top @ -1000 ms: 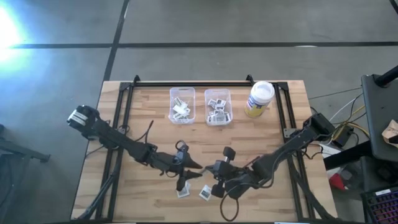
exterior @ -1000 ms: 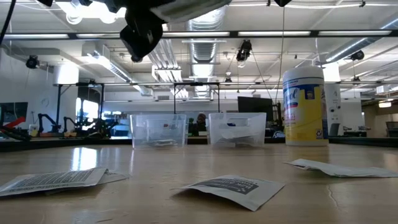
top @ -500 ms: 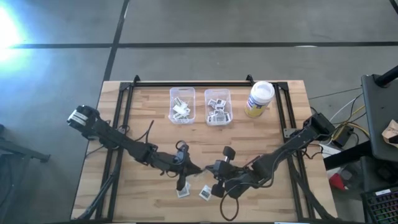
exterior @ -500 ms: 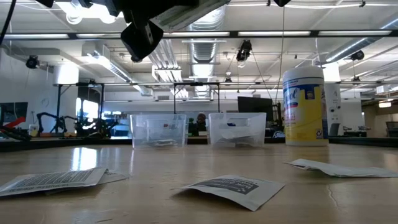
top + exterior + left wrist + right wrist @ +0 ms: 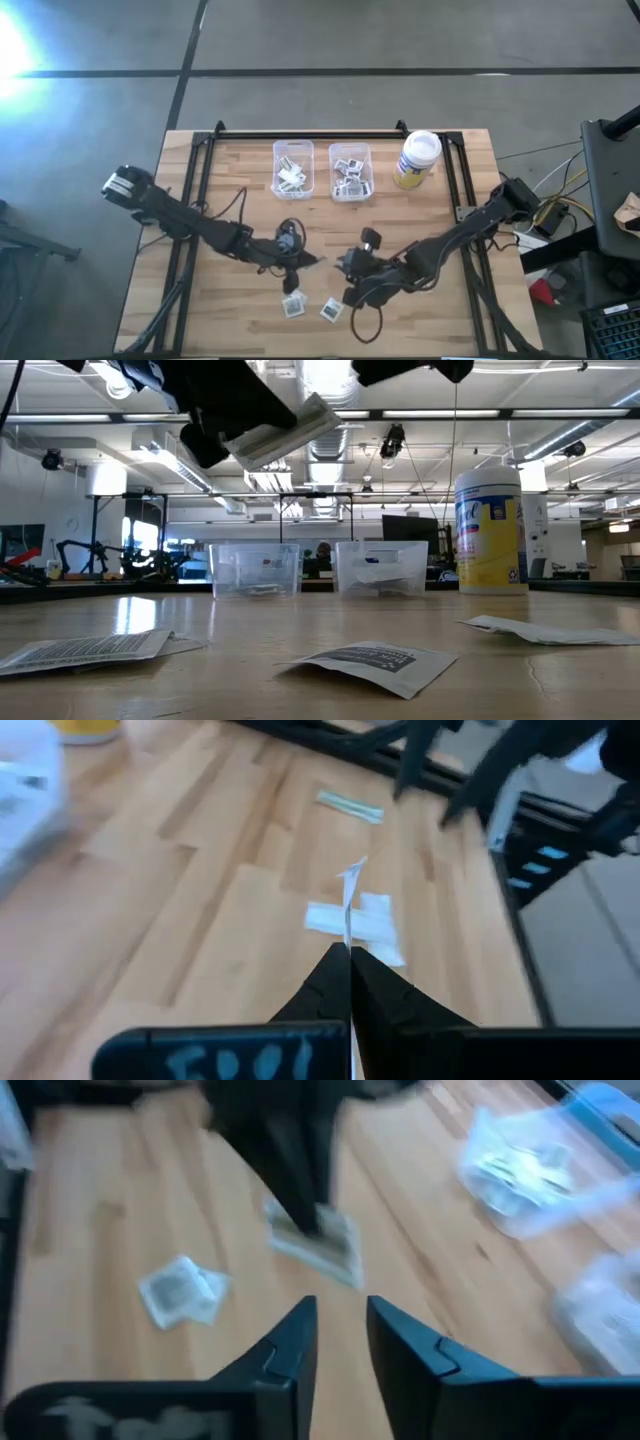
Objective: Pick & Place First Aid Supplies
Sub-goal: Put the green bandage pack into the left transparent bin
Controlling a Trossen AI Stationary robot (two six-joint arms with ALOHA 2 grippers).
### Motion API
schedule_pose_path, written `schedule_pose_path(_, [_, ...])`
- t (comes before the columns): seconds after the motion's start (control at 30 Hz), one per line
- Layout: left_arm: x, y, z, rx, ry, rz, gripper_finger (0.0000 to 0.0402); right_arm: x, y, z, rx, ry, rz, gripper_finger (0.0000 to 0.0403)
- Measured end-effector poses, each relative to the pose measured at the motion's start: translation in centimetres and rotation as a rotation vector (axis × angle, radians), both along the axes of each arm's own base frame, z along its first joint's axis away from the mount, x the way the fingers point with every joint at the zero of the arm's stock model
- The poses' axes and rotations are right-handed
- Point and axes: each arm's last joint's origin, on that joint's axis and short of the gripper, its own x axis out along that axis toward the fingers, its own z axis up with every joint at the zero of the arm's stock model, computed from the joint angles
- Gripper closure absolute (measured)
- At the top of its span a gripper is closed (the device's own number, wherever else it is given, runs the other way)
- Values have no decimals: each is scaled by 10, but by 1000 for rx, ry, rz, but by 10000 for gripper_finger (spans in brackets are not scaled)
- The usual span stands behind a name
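One first aid packet point(image 5: 350, 892), pale and flat, is up in the air above the table's near middle, with my left gripper point(image 5: 350, 956) shut on it. The low view shows this packet point(image 5: 286, 430) tilted under the gripper. My right gripper point(image 5: 340, 1316) stands open just to the packet's right with nothing between its fingers. In the high view, my left gripper point(image 5: 303, 263) and my right gripper point(image 5: 350, 275) face each other. Three square packets point(image 5: 293, 306) point(image 5: 330, 311) lie flat on the wood near the front edge. My left gripper pinches the packet between its two fingers by the end nearest them point(image 5: 349, 942). The fingers come slanting down from the table's left. The packet sticks out past the fingertips, edge-on in the left wrist view, lifted clear of the table and tilted.
Two clear bins point(image 5: 292, 168) point(image 5: 350, 170) holding packets stand at the far middle, with a white-lidded yellow jar point(image 5: 417, 158) to their right. Loose packets point(image 5: 375, 660) point(image 5: 85, 648) point(image 5: 545, 630) lie at the near edge. A narrow strip point(image 5: 350, 805) lies farther right.
The packet, earlier up between both grippers, now sits in my left gripper alone and shows lower and tilted in the low view. My right gripper stands apart from it. My left gripper has moved down with the packet.
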Motion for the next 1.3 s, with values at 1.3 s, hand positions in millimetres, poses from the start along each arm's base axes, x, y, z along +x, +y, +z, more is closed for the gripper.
schedule_pose_path(1.3, [-77,192,-22,35,-153,755,401,-12,2,-7,74,83,-64,303])
